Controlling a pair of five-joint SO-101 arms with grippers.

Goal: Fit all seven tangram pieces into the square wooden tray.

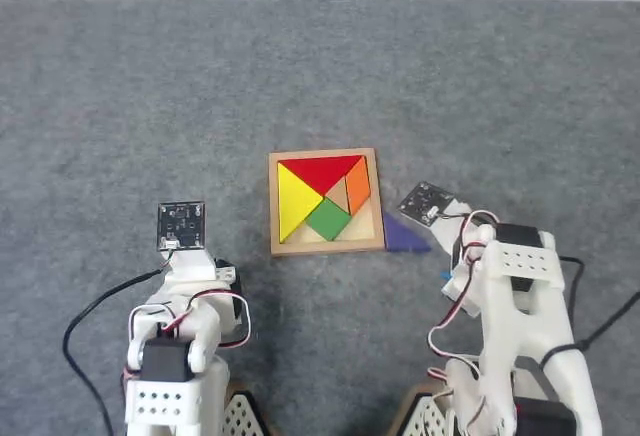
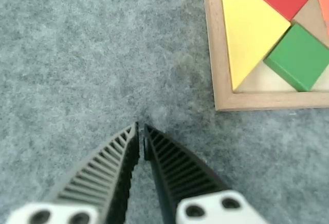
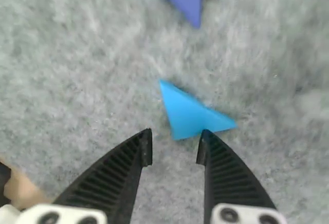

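Inside the tray (image 1: pixel 326 248) four coloured pieces (image 1: pixel 295 201) sit — purple piece (image 1: pixel 405 236) and blue triangle (image 3: pixel 190 115) lie outside; my right gripper (image 3: pixel 175 134) gapes beside the triangle, left gripper (image 2: pixel 141 127) pinched empty.

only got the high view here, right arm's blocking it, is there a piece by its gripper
Observer: Yes, a light blue triangle lies on the carpet just ahead of the right gripper.
Operator: open or shut
Observer: Open, holding nothing.
Operator: and the other arm
Observer: The left gripper is shut and empty, over carpet near the wooden tray corner.
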